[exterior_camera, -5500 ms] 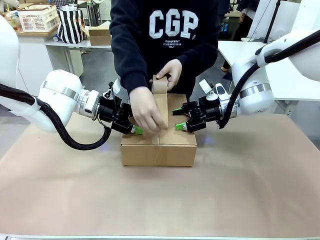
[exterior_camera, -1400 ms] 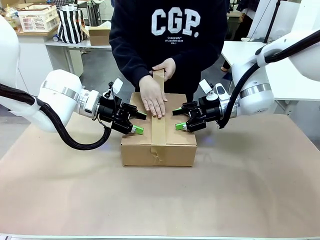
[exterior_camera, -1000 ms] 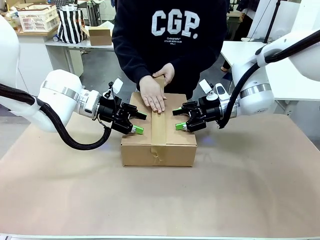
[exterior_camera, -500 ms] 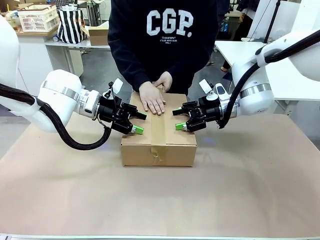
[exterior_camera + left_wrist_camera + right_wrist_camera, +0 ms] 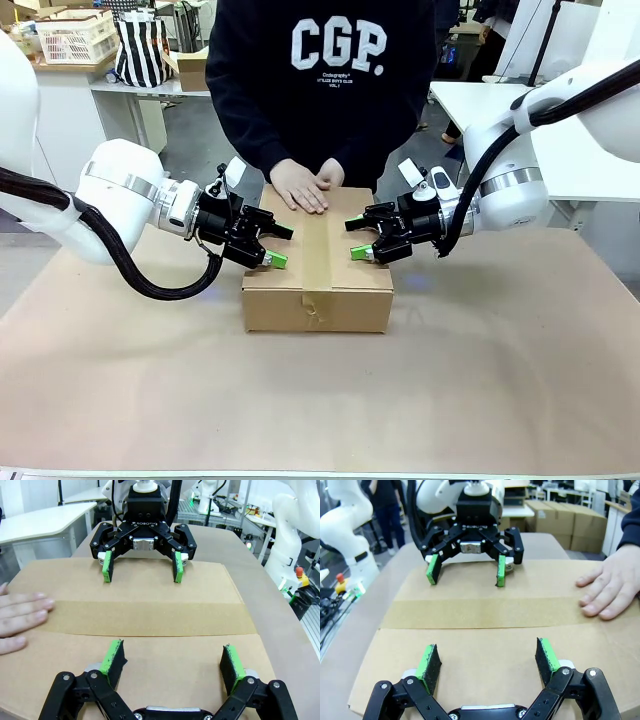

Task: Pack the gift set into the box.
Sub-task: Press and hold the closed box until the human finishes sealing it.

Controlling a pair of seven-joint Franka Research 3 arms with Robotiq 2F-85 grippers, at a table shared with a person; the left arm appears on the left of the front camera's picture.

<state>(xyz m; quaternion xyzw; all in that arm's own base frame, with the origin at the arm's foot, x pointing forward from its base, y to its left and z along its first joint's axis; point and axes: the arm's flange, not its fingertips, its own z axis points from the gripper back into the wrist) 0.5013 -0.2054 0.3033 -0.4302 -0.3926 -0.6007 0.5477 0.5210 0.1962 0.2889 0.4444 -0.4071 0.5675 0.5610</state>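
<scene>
The box (image 5: pixel 350 300) stands closed in the middle of the table, a strip of brown tape (image 5: pixel 320 255) running along its top seam and over the front face. A person's hands (image 5: pixel 305 185) press on the tape at the far edge. My left gripper (image 5: pixel 279 246) is open over the box's left top, its green pads just above the cardboard. Facing it over the right top, my right gripper (image 5: pixel 355 238) is open too. In the left wrist view my left gripper (image 5: pixel 172 657) spans bare cardboard, as my right gripper (image 5: pixel 487 662) does in the right wrist view. The gift set is hidden.
Brown paper covers the table (image 5: pixel 500 380), with free room in front of and beside the box. The person stands at the far edge. On a back table are a small carton (image 5: pixel 195 65), a striped bag (image 5: pixel 140 50) and a white basket (image 5: pixel 75 35).
The person's hand has slid along the tape from the middle of the box's top to its far edge, and the tape now lies flat. Neither arm has moved.
</scene>
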